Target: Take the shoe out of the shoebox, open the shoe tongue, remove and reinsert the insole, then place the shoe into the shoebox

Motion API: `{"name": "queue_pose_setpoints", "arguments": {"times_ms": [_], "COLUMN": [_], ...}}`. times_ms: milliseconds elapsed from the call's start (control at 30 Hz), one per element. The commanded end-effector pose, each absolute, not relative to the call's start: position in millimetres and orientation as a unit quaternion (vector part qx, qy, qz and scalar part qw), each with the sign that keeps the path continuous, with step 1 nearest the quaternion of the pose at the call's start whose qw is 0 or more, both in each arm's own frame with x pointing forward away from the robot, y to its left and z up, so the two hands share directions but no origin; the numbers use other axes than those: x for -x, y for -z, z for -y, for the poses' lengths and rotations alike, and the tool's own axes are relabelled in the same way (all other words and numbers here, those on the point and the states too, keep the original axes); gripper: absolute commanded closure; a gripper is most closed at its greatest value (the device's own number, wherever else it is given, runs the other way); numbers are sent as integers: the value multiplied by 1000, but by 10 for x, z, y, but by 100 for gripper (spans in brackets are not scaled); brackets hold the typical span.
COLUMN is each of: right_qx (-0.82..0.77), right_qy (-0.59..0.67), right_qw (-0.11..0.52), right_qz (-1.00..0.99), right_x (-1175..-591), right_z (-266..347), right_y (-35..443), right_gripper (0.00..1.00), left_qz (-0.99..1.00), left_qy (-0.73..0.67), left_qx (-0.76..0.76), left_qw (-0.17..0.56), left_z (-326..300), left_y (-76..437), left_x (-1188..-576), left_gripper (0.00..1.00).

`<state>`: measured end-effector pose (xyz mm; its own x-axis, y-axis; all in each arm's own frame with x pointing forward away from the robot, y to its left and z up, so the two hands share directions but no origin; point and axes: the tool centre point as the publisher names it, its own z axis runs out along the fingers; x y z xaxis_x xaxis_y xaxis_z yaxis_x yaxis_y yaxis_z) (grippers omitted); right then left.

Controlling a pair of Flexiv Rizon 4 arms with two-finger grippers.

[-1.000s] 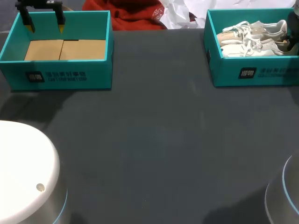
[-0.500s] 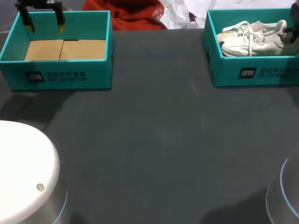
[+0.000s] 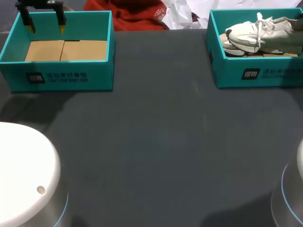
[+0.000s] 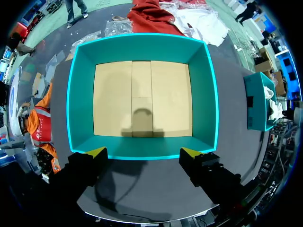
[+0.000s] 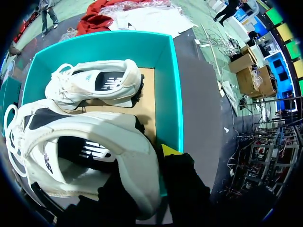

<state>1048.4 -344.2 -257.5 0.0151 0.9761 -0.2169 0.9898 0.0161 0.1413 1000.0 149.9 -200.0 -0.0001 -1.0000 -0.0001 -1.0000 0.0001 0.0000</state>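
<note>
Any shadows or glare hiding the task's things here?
Left wrist view: a soft shadow on the cardboard floor of the empty shoebox, ahead of the left hand, hides nothing. Head view: even light, no glare on the shoe. Right wrist view: its opening is shaded.

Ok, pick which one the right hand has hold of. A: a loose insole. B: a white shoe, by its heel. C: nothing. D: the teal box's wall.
B: the right hand is clamped on the heel of the white shoe, with a second shoe lying on the floor of the shoebox.
</note>
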Motion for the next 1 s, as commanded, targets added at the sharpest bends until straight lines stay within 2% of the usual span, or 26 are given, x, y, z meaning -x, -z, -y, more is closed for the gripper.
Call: {"name": "queue_pose_setpoints", "arguments": {"times_ms": [33, 467, 1000], "right_qx": [-699, -715, -722], "right_qy": [34, 49, 55], "right_qw": [135, 150, 170], "right_qz": [-702, -681, -668], "right_x": [-10396, -10163, -9567], "right_z": [3382, 3341, 2710], "right_y": [2329, 1595, 913], "right_gripper": [100, 100, 100], "left_qz": [-707, -707, -707], "left_qy": [0, 0, 0], "left_qx": [707, 707, 707], "left_qw": [0, 0, 0], "left_z": [-1499, -1499, -1499], "left_y": [2000, 2000, 2000], "left_x": [-10000, -10000, -10000], "left_gripper": [0, 0, 0]}}
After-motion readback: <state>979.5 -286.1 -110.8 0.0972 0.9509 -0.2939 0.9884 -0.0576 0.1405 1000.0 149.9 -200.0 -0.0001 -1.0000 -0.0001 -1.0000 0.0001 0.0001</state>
